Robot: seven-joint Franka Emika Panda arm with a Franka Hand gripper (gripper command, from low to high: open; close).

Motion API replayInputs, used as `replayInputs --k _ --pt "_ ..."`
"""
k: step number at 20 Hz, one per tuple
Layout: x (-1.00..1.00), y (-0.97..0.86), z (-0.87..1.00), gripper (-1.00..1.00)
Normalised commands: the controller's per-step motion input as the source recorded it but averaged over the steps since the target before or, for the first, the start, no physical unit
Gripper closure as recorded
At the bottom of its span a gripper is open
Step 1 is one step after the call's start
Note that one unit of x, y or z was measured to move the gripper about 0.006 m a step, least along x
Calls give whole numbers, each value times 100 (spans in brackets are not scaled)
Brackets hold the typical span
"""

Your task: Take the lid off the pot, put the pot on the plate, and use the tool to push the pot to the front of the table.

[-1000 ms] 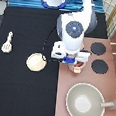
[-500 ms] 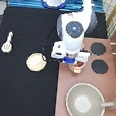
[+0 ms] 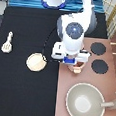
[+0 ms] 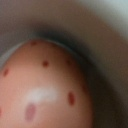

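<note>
My gripper (image 3: 75, 62) hangs low over the pink-beige pot (image 3: 78, 69), which stands on the pinkish-brown stove at its edge toward the exterior view's left. The hand covers most of the pot, so the lid cannot be told apart from it there. A pale-pink rounded surface with red spots (image 4: 45, 85) fills the wrist view from very close. The cream plate (image 3: 36, 61) lies bare on the black table (image 3: 21, 91), to the exterior view's left of the pot. Further left lies the cream-white spatula (image 3: 7, 42).
A large grey pan (image 3: 85, 102) with a long handle sits on the stove toward the exterior view's bottom right. Two black burners (image 3: 98, 48) (image 3: 100, 66) lie to the right of the gripper. A black cable trails from the hand toward the plate.
</note>
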Motion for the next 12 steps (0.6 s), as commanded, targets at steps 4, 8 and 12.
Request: replayInputs --k 4,8,12 --pt "0 0 8 100" --pt "-4 -6 46 100" --pt "-41 -27 80 100"
